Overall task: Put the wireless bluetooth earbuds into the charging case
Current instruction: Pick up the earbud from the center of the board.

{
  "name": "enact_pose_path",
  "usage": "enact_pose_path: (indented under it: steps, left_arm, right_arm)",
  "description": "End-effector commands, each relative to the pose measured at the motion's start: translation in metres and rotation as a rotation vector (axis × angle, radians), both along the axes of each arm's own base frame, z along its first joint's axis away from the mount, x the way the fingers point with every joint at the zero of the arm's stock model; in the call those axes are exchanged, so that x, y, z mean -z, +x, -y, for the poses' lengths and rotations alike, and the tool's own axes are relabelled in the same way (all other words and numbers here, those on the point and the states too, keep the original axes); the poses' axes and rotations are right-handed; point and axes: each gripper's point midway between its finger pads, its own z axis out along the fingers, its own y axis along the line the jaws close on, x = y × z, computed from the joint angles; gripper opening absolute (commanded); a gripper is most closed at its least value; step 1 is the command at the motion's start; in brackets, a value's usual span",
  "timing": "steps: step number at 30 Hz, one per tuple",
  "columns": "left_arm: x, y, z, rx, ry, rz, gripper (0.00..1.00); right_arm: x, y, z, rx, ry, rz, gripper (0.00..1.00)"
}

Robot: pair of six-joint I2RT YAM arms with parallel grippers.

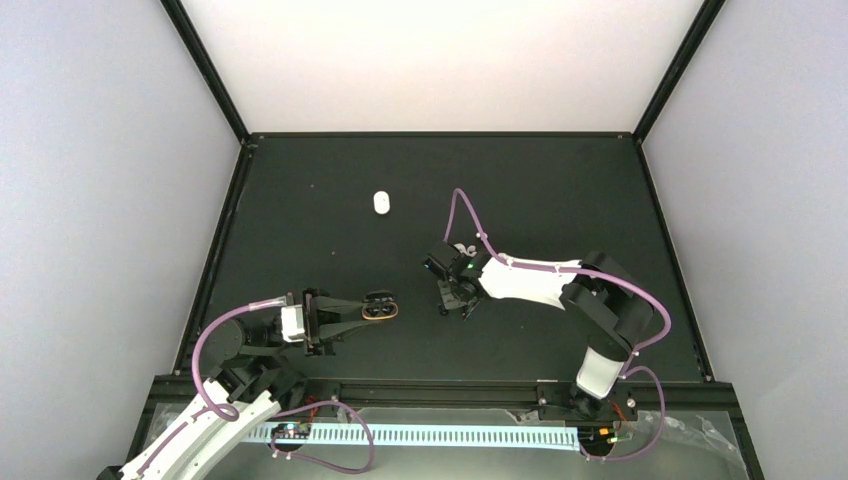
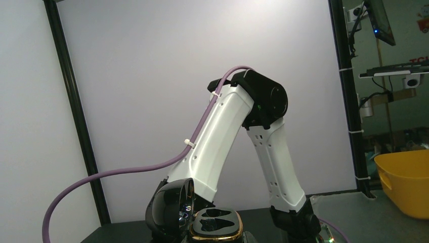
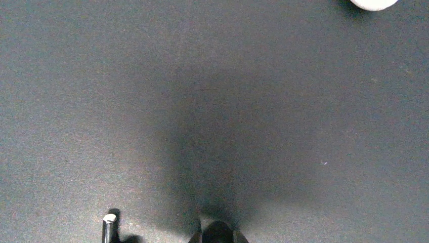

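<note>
**Open case waited at 9 o'clock of the right hand**

In the overhead view the left hand (image 1: 360, 309) was clamped on the charging case (image 1: 382, 309), holding it low over the dark surface (image 1: 300, 200) at the near left. The case's long axis ran along the 3-to-9 line, in line with the left fingers. The left wrist view showed its glossy black lid (image 2: 169, 207) swung up at 9 o'clock of the gold-rimmed base (image 2: 216, 224). Both wells looked dark and, as far as I could judge, empty.

The right hand (image 1: 455, 305) pointed down at the surface, near the case and at 3 o'clock of it, so the case lay at 9 o'clock of that hand. Its fingertips (image 3: 217, 237) barely showed at the bottom edge of its own camera. I could not tell whether they were apart, together or gripping something.

A small black stem with a pale tip (image 3: 109, 228), probably one of the black earbuds, lay on the surface at about 9 o'clock of those fingertips. Its long axis ran 12 to 6 in that view. The right hand was far nearer to it, and the left was taken up with the case.

A white oval object (image 1: 381, 202) lay well apart at 11 o'clock of the right hand. It was too small to identify.
</note>
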Motion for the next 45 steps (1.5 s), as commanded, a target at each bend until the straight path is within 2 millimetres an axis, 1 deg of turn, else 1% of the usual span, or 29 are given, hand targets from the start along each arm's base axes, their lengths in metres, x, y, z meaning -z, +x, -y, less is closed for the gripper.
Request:
enact_pose_path:
  steps: [1, 3, 6, 11, 14, 16, 19, 21, 24, 26, 28, 30, 32, 33, 34, 36, 39, 42, 45]
  left_arm:
    - [-0.005, -0.002, -0.001, 0.001, -0.007, 0.013, 0.02]
    - [-0.005, -0.001, -0.001, 0.0, -0.007, 0.011, 0.02]
    - [-0.005, -0.002, -0.001, 0.002, -0.006, 0.009, 0.01]
    - [-0.005, -0.001, -0.001, -0.001, -0.005, 0.01, 0.02]
    - [-0.006, -0.002, -0.001, -0.001, -0.007, 0.013, 0.02]
    - [-0.008, -0.002, -0.002, -0.004, -0.016, 0.023, 0.02]
    - [-0.016, -0.004, -0.005, -0.009, -0.036, 0.041, 0.01]
    - [-0.024, -0.005, -0.006, -0.012, -0.044, 0.048, 0.01]
    - [-0.037, -0.006, -0.008, -0.018, -0.061, 0.063, 0.02]
    - [-0.045, -0.006, -0.008, -0.02, -0.078, 0.078, 0.02]
    - [-0.053, -0.004, -0.008, -0.024, -0.098, 0.091, 0.01]
    - [-0.059, -0.002, -0.007, -0.025, -0.113, 0.099, 0.02]
    - [-0.066, 0.001, -0.004, -0.021, -0.124, 0.104, 0.02]
    - [-0.067, 0.005, -0.002, -0.019, -0.126, 0.101, 0.02]
    - [-0.069, 0.007, 0.0, -0.017, -0.131, 0.101, 0.02]
    - [-0.074, 0.01, 0.003, -0.007, -0.145, 0.101, 0.02]
    - [-0.082, 0.013, 0.007, 0.018, -0.173, 0.11, 0.02]
    - [-0.088, 0.015, 0.011, 0.046, -0.185, 0.106, 0.01]
    - [-0.092, 0.017, 0.015, 0.072, -0.193, 0.106, 0.02]
  right_arm:
    - [0.015, -0.005, 0.008, 0.008, -0.024, -0.028, 0.09]
    - [0.014, -0.006, 0.008, 0.009, -0.02, -0.026, 0.07]
    - [0.013, -0.005, 0.01, 0.014, -0.016, -0.019, 0.02]
    - [0.005, -0.005, 0.01, 0.019, 0.001, 0.004, 0.01]
    - [-0.01, -0.002, 0.009, 0.027, 0.04, 0.04, 0.01]
    - [-0.029, 0.002, 0.006, 0.03, 0.087, 0.087, 0.01]
    - [-0.076, 0.011, 0.001, 0.025, 0.186, 0.192, 0.01]
    - [-0.115, 0.016, -0.002, 0.015, 0.265, 0.279, 0.01]
    - [-0.188, 0.018, -0.003, -0.015, 0.41, 0.432, 0.01]
    - [-0.241, 0.015, -0.001, -0.042, 0.519, 0.546, 0.01]
    - [-0.297, 0.003, 0.003, -0.101, 0.647, 0.671, 0.01]
    - [-0.349, -0.015, 0.008, -0.177, 0.758, 0.809, 0.01]
    - [-0.395, -0.034, 0.016, -0.247, 0.817, 0.942, 0.01]
    - [-0.412, -0.042, 0.018, -0.276, 0.832, 0.99, 0.01]
    - [-0.428, -0.051, 0.02, -0.308, 0.845, 1.027, 0.01]
    - [-0.452, -0.068, 0.019, -0.371, 0.878, 1.093, 0.01]
    - [-0.482, -0.099, 0.013, -0.483, 0.972, 1.168, 0.01]
    - [-0.5, -0.128, 0.003, -0.584, 1.058, 1.22, 0.01]
    - [-0.505, -0.147, -0.013, -0.665, 1.087, 1.264, 0.01]
